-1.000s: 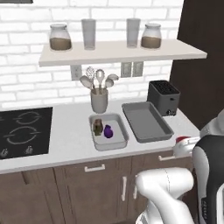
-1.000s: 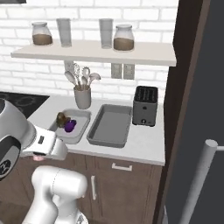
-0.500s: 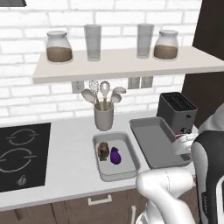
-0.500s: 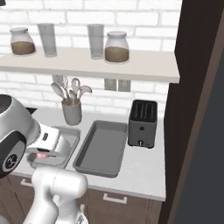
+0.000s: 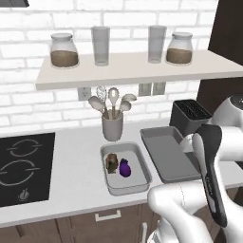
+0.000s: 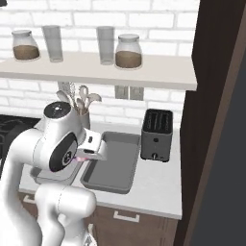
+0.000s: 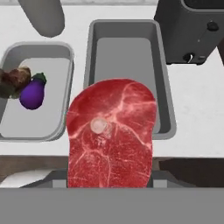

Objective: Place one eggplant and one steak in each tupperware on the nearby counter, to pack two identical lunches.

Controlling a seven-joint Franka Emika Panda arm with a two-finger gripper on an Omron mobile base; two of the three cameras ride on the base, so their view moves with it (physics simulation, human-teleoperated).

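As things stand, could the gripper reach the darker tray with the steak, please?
Probably yes: the gripper holds the steak just short of the darker tray, which lies open with nothing between them.

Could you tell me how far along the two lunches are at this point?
Done: the light grey tupperware holds a brown steak and a purple eggplant. In hand: the gripper carries the red steak in front of the darker tupperware, which holds nothing yet. Left: set that steak in, then add a second eggplant.
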